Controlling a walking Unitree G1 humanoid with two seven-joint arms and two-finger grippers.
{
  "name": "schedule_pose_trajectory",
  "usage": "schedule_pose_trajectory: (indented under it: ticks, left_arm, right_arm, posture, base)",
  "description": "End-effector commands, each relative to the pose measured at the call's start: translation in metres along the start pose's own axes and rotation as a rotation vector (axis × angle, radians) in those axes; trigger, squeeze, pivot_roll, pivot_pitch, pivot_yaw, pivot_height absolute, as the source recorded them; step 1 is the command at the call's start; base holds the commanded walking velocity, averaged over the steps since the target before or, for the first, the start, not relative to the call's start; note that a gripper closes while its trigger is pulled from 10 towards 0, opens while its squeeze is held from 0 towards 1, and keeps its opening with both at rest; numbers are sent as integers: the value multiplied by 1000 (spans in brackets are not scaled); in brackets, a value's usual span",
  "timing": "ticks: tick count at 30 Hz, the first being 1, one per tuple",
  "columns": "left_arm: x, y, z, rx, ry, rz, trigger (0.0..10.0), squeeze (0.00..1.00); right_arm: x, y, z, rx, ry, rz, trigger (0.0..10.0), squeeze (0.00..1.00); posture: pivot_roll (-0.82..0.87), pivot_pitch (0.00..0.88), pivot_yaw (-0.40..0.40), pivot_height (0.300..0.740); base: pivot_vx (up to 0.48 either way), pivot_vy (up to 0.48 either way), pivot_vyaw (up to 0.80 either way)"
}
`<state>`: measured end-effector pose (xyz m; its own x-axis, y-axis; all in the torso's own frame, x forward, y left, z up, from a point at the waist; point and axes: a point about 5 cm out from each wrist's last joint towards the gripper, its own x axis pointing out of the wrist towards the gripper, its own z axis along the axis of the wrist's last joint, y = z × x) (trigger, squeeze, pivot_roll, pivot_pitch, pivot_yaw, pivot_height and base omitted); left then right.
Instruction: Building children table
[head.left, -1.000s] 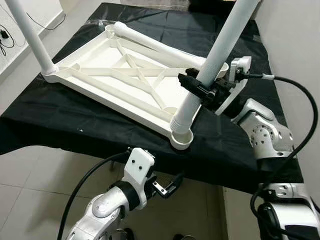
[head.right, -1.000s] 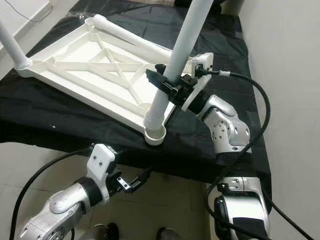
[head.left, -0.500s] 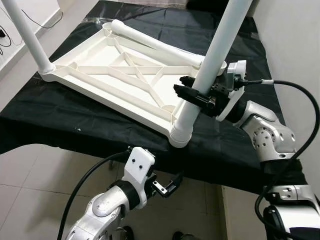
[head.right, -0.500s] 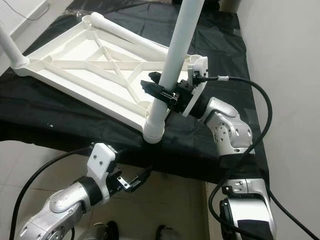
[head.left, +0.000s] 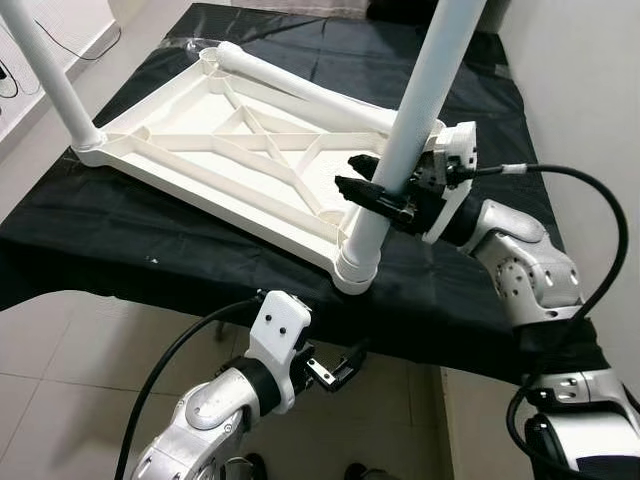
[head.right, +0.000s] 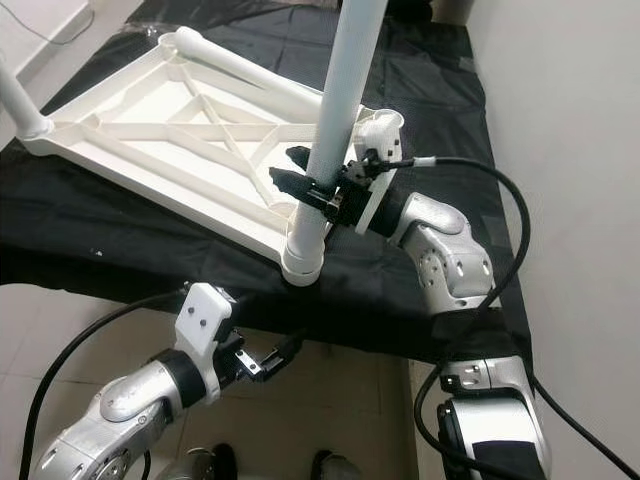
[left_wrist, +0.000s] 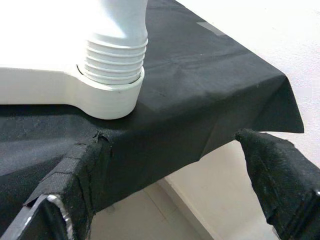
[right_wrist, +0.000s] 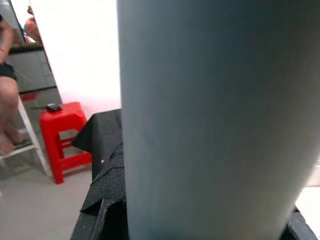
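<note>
I am fitting a leg to the children's table. The white table frame (head.left: 230, 150) is lying upside down on the tabletop (head.left: 120, 235), which is draped in black cloth, and my right end effector (head.left: 372, 195) is clamped around the white leg (head.left: 405, 130) a little above its lower end. That leg is standing nearly upright, with its ribbed, threaded foot sitting in the round corner socket (head.left: 352, 274) at the frame's near corner, close to the cloth's front edge. In the left wrist view several thread rings (left_wrist: 114, 62) are showing above the socket rim, so I judge the leg is entered but not fully seated.

My left end effector (head.left: 336, 368) is hanging low in front of the tabletop edge, fingers apart and holding nothing. Another leg (head.left: 50, 80) is already standing at the far left corner, and a third leg (head.left: 300, 92) is lying along the frame's far side.

The next move, as I see it, calls for turning the leg about its own axis while keeping it upright, so the threads don't cross. Steadying the frame with my free left side would probably help, since the socket is sitting near the edge.
</note>
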<state>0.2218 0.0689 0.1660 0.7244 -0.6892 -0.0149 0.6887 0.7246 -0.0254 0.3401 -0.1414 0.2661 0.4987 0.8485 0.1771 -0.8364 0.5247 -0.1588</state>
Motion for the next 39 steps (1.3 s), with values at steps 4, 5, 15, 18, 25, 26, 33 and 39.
schedule_pose_trajectory:
  ticks: [4, 5, 15, 18, 25, 26, 33, 39]
  left_arm:
    - [0, -2, -5, -8, 24, -9, 10000, 0]
    - [0, -2, -5, -8, 24, -9, 10000, 0]
    - [0, -2, -5, -10, 25, -7, 10000, 0]
    - [0, -2, -4, -9, 24, -5, 10000, 0]
    - [1, -1, -4, -8, 20, 0, 10000, 0]
    - [1, -1, -4, -8, 20, 1, 10000, 0]
    - [2, 0, -2, -4, 11, 8, 10000, 0]
    - [2, 1, -2, -8, 6, 21, 10000, 0]
  right_arm:
    - [-11, -2, -39, 14, 198, -142, 10000, 0]
    - [-11, -2, -39, 14, 198, -142, 10000, 0]
    - [-10, -8, -60, 60, 245, -296, 10000, 0]
    - [-6, -8, -61, 61, 260, -301, 10000, 0]
    - [-9, -19, -63, 71, 281, -453, 10000, 0]
    - [-11, -22, -63, 75, 285, -498, 10000, 0]
    - [-36, -49, -66, 84, 284, -1012, 10000, 0]
    - [-34, -43, -63, 66, 208, -1222, 10000, 0]
  posture:
    - [91, 276, -69, 740]
    - [91, 276, -69, 740]
    - [90, 282, -69, 740]
    - [89, 288, -72, 740]
    - [89, 290, -72, 740]
    - [88, 291, -71, 740]
    - [87, 286, -72, 740]
    - [90, 257, -71, 740]
  base:
    - [0, 0, 0]
    - [0, 0, 0]
    - [0, 0, 0]
    - [0, 0, 0]
    - [0, 0, 0]
    - [0, 0, 0]
    - [0, 0, 0]
    - [0, 0, 0]
